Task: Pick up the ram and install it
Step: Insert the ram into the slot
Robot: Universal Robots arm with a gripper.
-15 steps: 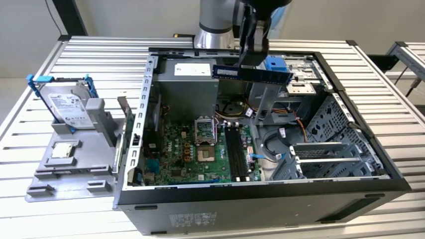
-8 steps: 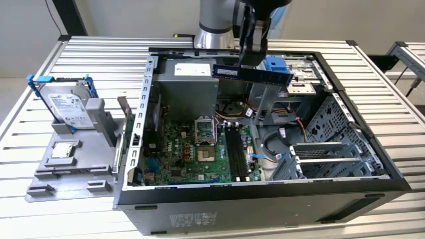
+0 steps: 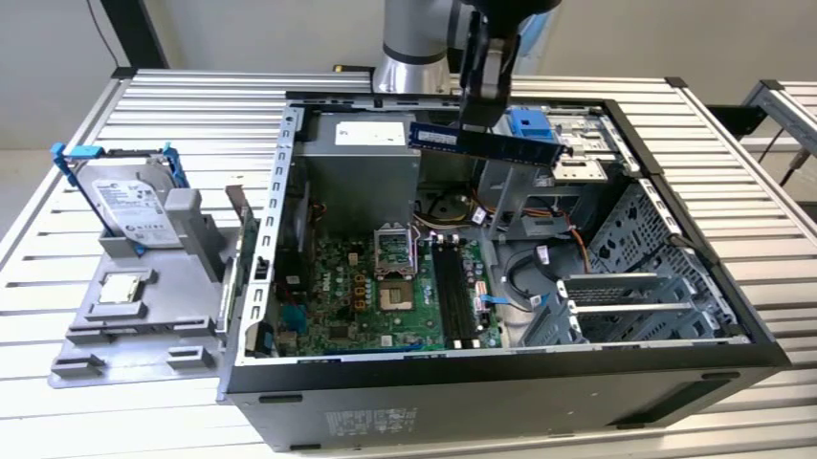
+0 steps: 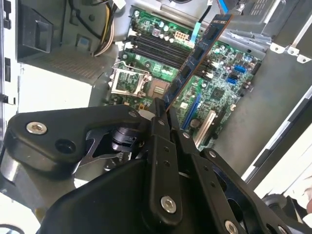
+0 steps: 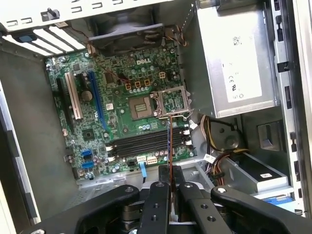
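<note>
above open case, tool clamps ram edge, seemingly well apart from slots.

We log: PC case on table, mobo inside; RAM stick above case; 1 HDD on holder, the exterior view's left of case.

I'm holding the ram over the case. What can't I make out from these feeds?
- Faces and notch of the ram: the first wrist view sees it edge-on, a thin line.
- Its held end: the pincer covers it in the second wrist view.
- Latches on the memory slots, open or closed: too small in the exterior view.
- Top of the arm: cut off by the exterior view's top edge.
</note>
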